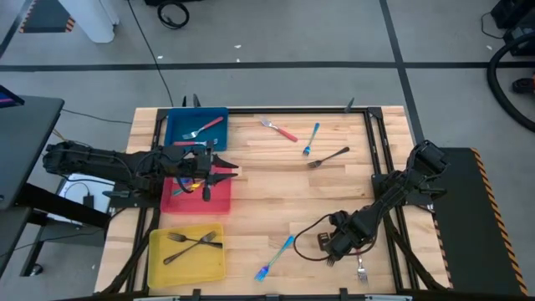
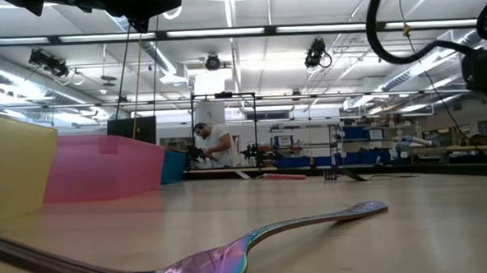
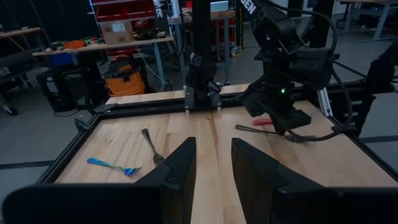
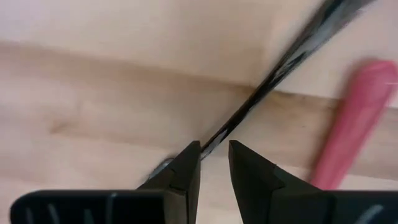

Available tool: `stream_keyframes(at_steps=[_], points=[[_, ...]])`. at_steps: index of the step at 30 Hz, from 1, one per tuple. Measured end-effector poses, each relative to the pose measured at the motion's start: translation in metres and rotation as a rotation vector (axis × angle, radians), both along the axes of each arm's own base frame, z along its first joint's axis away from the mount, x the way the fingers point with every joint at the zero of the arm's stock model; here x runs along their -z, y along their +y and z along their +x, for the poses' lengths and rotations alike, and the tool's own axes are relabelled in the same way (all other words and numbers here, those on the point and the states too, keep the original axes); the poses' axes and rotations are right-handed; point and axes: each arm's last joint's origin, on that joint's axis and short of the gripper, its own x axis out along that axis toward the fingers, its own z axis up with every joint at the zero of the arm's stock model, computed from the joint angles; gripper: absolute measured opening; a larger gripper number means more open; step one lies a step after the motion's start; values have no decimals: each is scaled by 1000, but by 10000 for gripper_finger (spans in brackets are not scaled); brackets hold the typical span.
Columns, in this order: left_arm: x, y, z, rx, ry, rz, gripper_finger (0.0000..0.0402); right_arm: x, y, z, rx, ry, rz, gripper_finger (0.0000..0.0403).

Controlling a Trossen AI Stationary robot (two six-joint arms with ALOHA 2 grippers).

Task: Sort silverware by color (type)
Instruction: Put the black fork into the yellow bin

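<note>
right hand, parted, straddling dark fork

The pale wooden slatted table is carrying flat blue, red and yellow plastic trays along one side, with red-handled, blue-handled and dark metal forks lying scattered across it.

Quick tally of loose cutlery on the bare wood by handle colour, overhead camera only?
Red forks: 2
Blue forks: 2
Metal forks: 2
Total: 6; more may hide under the right gripper.
</note>
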Motion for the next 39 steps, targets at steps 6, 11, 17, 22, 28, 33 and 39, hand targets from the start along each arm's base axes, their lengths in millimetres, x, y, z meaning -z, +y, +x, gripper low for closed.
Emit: stream_keyframes(at_steps=[6,11,17,22,28,33,39], points=[[0,0,0,0,2,0,102,6,-4,-5,20,88,-65,91],[0,0,0,1,1,0,102,10,-6,-8,-15,91,-71,91],[0,0,0,1,1,-1,102,15,-9,-10,-75,60,-91,73],[0,0,0,0,1,-2,102,16,-10,-10,-132,34,-121,17],[4,0,0,-3,36,-27,102,15,-11,-9,-172,9,-150,17],[5,0,-1,-5,56,-40,102,4,-13,1,-255,-83,-302,11],[6,0,0,-10,59,-77,102,-24,-24,14,-324,-250,-510,11]])
